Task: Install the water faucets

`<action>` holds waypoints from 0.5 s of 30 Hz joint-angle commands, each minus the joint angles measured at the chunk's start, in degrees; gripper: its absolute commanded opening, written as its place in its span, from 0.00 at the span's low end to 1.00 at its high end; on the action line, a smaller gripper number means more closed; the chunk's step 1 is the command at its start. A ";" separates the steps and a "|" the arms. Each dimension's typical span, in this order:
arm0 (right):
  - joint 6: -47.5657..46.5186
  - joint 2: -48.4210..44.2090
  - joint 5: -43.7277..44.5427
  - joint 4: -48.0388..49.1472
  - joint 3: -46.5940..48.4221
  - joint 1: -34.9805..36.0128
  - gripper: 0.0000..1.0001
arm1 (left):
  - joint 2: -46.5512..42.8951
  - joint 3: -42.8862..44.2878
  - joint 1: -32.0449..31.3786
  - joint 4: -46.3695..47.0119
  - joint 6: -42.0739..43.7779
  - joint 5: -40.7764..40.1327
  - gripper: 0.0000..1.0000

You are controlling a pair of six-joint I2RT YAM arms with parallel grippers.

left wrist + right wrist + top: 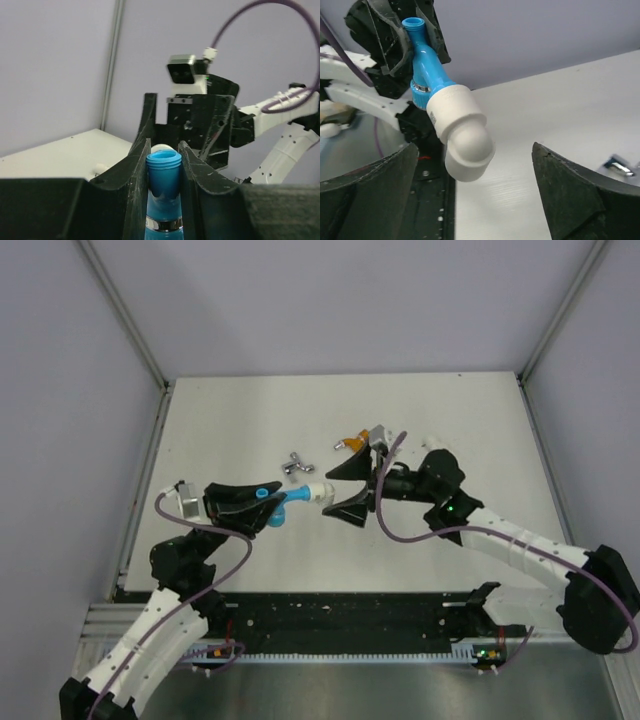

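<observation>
The left gripper [264, 503] is clamped tight on the blue faucet [272, 506]. Its black ridged fingers [136, 170] press both sides of the glossy plastic body just below the threaded round mouth, and a thin metal ring bands the body further down.

On the faucet's far end, beyond those jaws, sits one white elbow fitting [462, 140], matt, smooth and dome-rounded at the bend.

The right gripper [332, 494] is spread wide. Its two dark, rough-surfaced fingers [367, 200] stand either side of the elbow without touching it, holding nothing.

I count three faucets. Besides the blue one, a shiny silver faucet [295, 465] lies on the white table [220, 430] off to the side of the open jaws. An orange faucet [352, 441] lies behind them, next to a pale piece I can't make out.
</observation>
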 commanded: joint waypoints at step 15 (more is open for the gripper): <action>-44.95 -12.39 22.14 10.74 -14.46 10.03 0.97 | 4.54 4.55 -0.12 -11.27 -24.28 -14.93 0.00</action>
